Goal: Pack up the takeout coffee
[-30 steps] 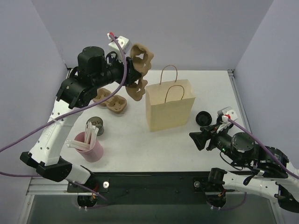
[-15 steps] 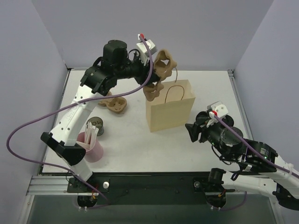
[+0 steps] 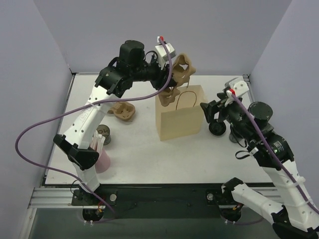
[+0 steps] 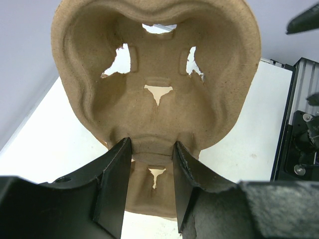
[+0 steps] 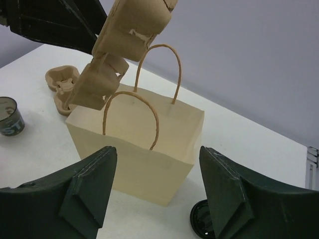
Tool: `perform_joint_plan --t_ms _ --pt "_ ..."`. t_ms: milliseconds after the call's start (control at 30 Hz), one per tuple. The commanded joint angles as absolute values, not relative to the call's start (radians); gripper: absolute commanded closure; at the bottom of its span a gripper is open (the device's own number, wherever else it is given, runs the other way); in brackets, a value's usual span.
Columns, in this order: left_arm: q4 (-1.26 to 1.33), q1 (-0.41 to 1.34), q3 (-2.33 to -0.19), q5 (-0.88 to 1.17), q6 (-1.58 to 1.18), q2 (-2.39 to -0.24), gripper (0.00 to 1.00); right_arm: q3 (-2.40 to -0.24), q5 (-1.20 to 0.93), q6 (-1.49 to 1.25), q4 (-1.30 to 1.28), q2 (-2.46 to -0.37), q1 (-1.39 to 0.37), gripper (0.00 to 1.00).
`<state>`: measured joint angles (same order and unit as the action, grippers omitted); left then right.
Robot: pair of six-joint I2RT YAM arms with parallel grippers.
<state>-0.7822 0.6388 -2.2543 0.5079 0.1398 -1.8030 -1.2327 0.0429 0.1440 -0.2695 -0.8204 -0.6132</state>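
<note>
While poised over the open mouth of the tan paper bag (image 3: 182, 122), grips a 2-well pulp tray (image 3: 179, 74) with the left tool (image 4: 151, 149), closed narrow on the middle bridge, tilted on edge, presumably to slip between the 2 looped handles. Rough, fibrous, moulded stuff with ragged slots. Holds the right tool (image 5: 157, 152) spread wide and empty, facing the bag's stiff creased side, perhaps to steady it. Leaves the tin can (image 5: 10, 117) upright on the table (image 3: 139, 154), well left of the bag, near a pink cup (image 3: 102, 160): smooth dark cylinder, untouched.
</note>
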Motion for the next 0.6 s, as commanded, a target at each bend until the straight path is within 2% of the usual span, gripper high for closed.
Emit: perform_joint_plan --t_ms 0,33,67,167,333,567 --pt "-0.801 0.64 -2.293 0.54 0.179 -1.816 0.75 -1.293 -0.483 0.127 -0.285 -0.905 -0.384 0.31" --pt "-0.804 0.64 -2.293 0.541 0.181 -1.821 0.76 -1.301 -0.55 0.121 -0.282 -0.94 -0.298 0.31" --pt "-0.805 0.64 -2.295 0.545 0.181 -1.822 0.75 -1.307 -0.669 0.111 -0.276 -0.962 -0.267 0.3" --pt "-0.813 0.64 -2.295 0.551 0.186 -1.832 0.76 -1.324 -0.837 0.129 -0.246 -1.035 -0.204 0.3" --pt "-0.834 0.643 -2.295 0.548 0.201 -1.848 0.76 -1.296 -0.888 0.198 -0.186 -1.1 -0.204 0.3" --pt "-0.844 0.658 -2.286 0.542 0.215 -1.87 0.76 -1.24 -0.908 0.221 -0.034 -1.105 -0.207 0.36"
